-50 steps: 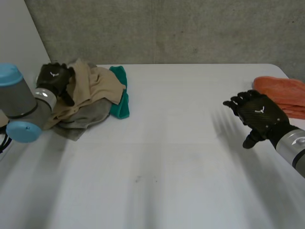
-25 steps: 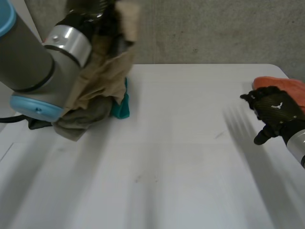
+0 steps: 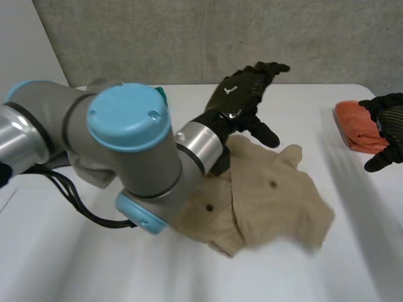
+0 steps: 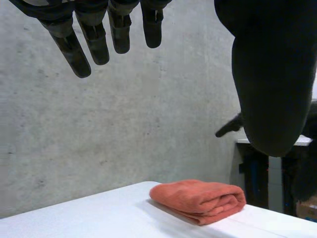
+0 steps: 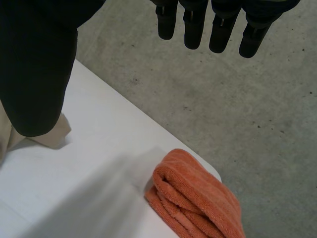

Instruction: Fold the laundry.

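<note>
Beige shirt (image 3: 271, 195) crumpled on tabletop (image 3: 315, 116): probably limp, light; best pinched at an outer edge. Left hand (image 3: 242, 94), right hand (image 3: 390, 119) spread, empty.

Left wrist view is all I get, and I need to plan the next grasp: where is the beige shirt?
Observer: The beige shirt lies mid-way across the white table, its edge under the left forearm. The left hand is raised beyond it.
Operator: Is it spread flat?
Observer: No, it is rumpled, with buttons facing up.
Operator: And the right hand?
Observer: The right hand is open and empty, at the folded orange towel near the table's right edge.
</note>
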Motion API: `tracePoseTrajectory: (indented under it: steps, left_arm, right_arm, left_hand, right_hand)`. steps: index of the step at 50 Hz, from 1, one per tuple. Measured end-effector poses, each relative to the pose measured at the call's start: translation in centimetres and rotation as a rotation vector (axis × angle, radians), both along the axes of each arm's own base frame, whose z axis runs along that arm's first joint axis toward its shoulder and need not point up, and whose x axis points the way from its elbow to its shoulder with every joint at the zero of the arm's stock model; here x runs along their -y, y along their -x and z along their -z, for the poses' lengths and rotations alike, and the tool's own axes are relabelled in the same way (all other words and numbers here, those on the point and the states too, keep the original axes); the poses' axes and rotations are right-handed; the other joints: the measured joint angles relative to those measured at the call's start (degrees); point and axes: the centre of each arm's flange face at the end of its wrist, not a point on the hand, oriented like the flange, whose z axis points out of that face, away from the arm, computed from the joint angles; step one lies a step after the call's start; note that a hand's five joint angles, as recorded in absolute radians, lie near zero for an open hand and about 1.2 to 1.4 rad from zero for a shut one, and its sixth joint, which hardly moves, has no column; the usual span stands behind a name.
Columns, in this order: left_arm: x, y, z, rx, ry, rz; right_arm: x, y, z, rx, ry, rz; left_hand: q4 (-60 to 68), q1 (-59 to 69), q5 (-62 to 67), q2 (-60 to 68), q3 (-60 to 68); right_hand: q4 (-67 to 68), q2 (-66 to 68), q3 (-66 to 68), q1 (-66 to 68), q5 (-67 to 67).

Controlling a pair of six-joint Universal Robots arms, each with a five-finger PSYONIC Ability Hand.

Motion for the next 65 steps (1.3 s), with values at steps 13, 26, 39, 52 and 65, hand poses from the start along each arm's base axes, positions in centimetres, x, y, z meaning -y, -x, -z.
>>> tracePoseTrajectory:
  steps: [13,26,39,52,65]
  left_arm:
    - [8.1,-11.0,-3.6,0.196,0.222,-0.348]
    - [15.6,-15.8,4.8,0.614,0.282,-0.434]
    - [20.2,-13.7,11.2,0.675,0.362,-0.294]
    - [22.4,-13.4,14.7,0.776,0.345,-0.299]
    - [24.4,-14.4,14.4,0.859,0.381,-0.465]
  right_arm:
    - [-3.2,-4.1,0.4,-0.004,-0.069,-0.214]
    - [-10.1,-13.2,3.0,-0.175,-0.109,-0.651]
    - [-10.2,-17.9,9.0,-0.342,-0.068,-0.680]
    - [-9.8,-17.5,9.4,-0.336,-0.069,-0.635]
    - [-9.7,-17.3,9.3,-0.336,-0.070,-0.625]
  left_hand:
    - [0.00,0.00,0.00,0.00,0.00]
    - [0.00,0.01,0.00,0.00,0.00]
    - [4.02,4.88,3.57,3.69,3.17]
    - [6.70,6.99,6.01,6.28,5.86]
    - [56.17,51.02,48.65,55.14,51.50]
  right_hand:
    - [0.00,0.00,0.00,0.00,0.00]
    - [0.00,0.00,0.00,0.00,0.00]
    - [0.00,0.00,0.00,0.00,0.00]
    - [0.00,0.00,0.00,0.00,0.00]
    - [0.00,0.00,0.00,0.00,0.00]
